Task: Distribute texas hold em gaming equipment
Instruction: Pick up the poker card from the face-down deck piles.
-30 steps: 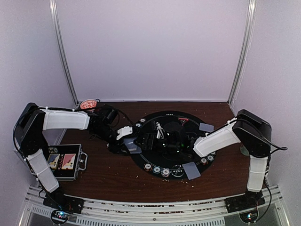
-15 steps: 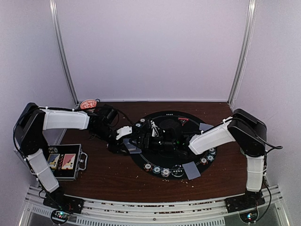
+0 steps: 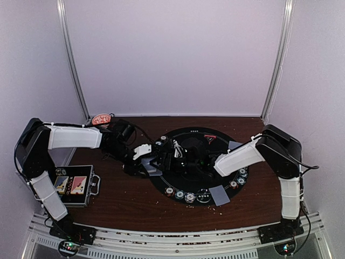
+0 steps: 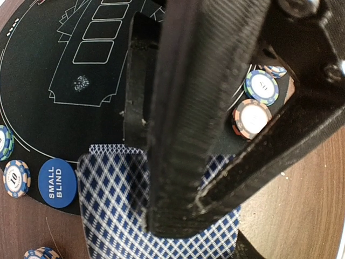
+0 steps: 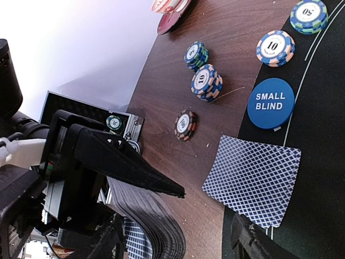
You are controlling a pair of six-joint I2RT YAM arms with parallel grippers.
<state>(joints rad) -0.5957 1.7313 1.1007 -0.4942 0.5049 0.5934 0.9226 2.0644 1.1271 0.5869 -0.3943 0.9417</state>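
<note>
- Nearest the arm bases, on the left of the wooden table, a black case lies open, with two card packs showing inside.
- Along the near rim of the round black mat: a row of striped chips, then a face-down card, then two more chips just to its right.
- At the mat's left edge, the left gripper is stretched in from the left. Its jaws are drawn in on a deck of cards. The right wrist view shows the stacked card edges fanning out under its upper finger.
- The right gripper is stretched across the mat to the same spot. Its jaws stand well apart with the deck's end between them. I cannot tell whether either pad touches the deck.
- Just beside both grippers, a single diamond-backed card lies face down, straddling the mat's rim.
- A blue SMALL BLIND button sits just past that card at the rim, close to it but apart.
- Off the mat, on bare wood: a lone chip, then two short chip stacks — a blue-and-orange stack and beyond it a blue-and-teal stack.
- On the mat past the button: an orange-edged chip marked 10, and farther on a blue-and-green chip marked 50.
- Far right of the mat — another card, partly hidden by the right forearm.
- At the back left corner, against the wall, sits a red bowl.
</note>
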